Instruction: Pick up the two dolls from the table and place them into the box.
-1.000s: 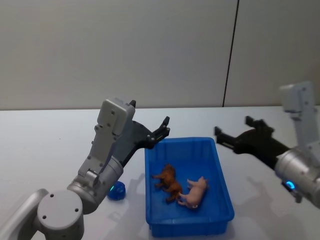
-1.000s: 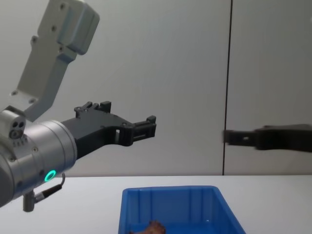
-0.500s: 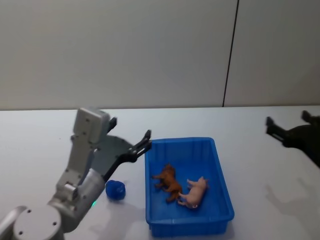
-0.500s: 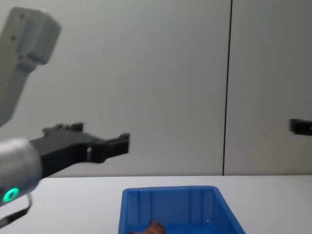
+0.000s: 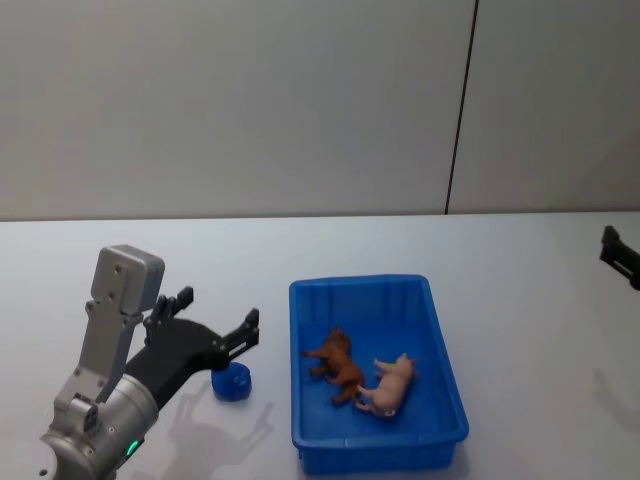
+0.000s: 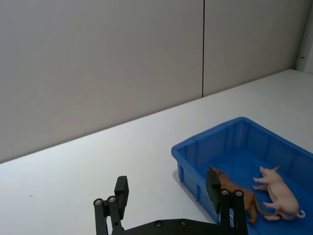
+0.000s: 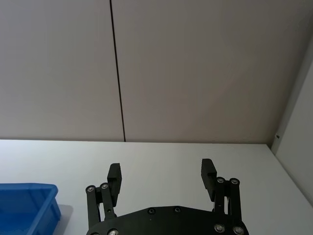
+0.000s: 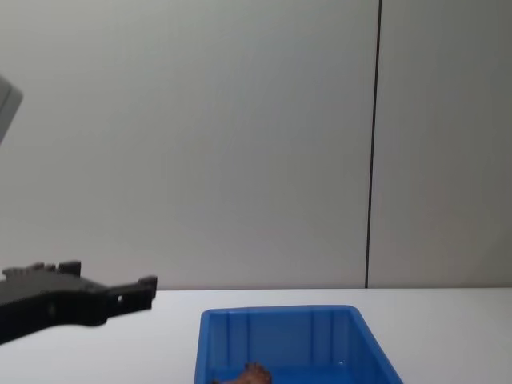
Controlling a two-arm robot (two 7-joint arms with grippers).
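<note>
The blue box point(image 5: 360, 284) stands on the white table point(image 5: 520, 330), a little right of centre. Both dolls lie inside it, side by side: the dark brown one point(image 5: 335, 362) on the left, the pale pink one point(image 5: 390, 383) on the right. My left gripper point(image 5: 220, 310) hovers open and empty to the left of the box, above the table. In the left wrist view its fingers point(image 6: 212, 177) frame mostly bare table, with the box point(image 6: 210, 134), the brown doll point(image 6: 234, 188) and the pink doll point(image 6: 279, 193) off to the right. My right gripper point(image 7: 162, 170) is open and empty, far to the right.
A small blue round object point(image 5: 231, 381) sits on the table just left of the box, below my left gripper. A grey wall with a dark vertical seam point(image 5: 460, 110) runs behind the table. In the right wrist view a corner of the box point(image 7: 29, 203) shows.
My left arm has drawn back and down to the left, away from the box. My right arm has withdrawn to the right edge. The dolls have not moved.
</note>
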